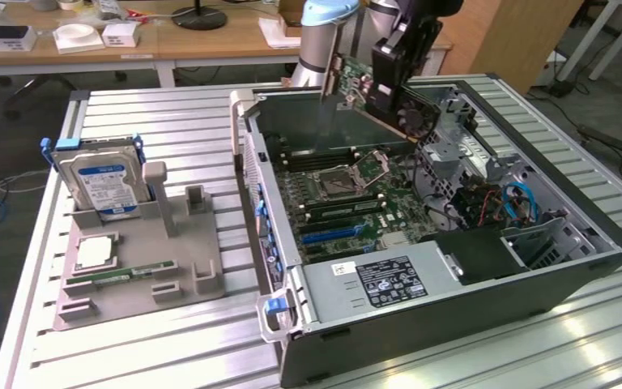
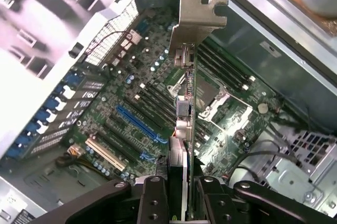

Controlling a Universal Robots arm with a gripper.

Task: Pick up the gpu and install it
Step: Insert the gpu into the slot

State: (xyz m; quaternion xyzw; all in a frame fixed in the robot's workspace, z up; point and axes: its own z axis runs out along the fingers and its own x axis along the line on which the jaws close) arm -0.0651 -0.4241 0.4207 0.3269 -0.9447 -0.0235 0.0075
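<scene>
"How many cards?"

"One gpu [image 2: 190,77]. One hand [image 2: 187,182], one arm [image 1: 327,32]."

"And on the tabletop [image 1: 159,356]?"

"One case [image 1: 452,324] and one grey tray [image 1: 198,267]. By the tray I count one hard drive [image 1: 100,182], one RAM stick [image 1: 127,274] and one square chip [image 1: 95,253]."

"Slots on the board?"

"One blue slot [image 2: 138,123] and one white slot [image 2: 108,153], as far as I can make out. The dark ones I can't count."
</scene>
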